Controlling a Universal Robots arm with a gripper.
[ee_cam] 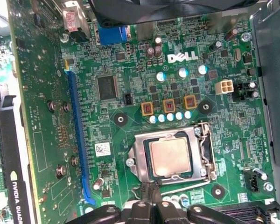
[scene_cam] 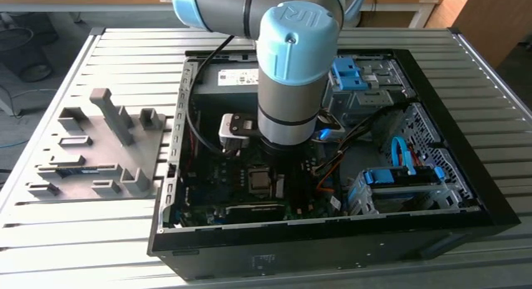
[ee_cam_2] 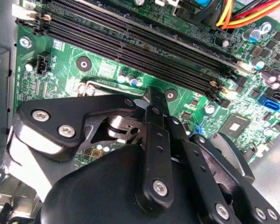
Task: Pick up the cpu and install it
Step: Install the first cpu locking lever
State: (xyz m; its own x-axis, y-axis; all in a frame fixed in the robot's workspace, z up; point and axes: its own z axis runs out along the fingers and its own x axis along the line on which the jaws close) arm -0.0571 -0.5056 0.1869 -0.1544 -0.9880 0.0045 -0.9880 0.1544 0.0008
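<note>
Chip time: the cpu [ee_cam: 170, 157] sits flat in its socket [ee_cam: 203, 154] on the green board [ee_cam: 130, 60], inside the computer case [scene_cam: 465, 146]. The claw [ee_cam: 150, 191] is pressed together just beside the socket's edge, holding nothing. If it bumps the socket, something could bend.

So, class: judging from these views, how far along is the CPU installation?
Done: the cpu already lies in its socket on the motherboard, framed by the metal retention bracket. In hand: the gripper sits just beside the socket, apparently holding nothing. Whether the bracket's lever is latched cannot be told.
</note>
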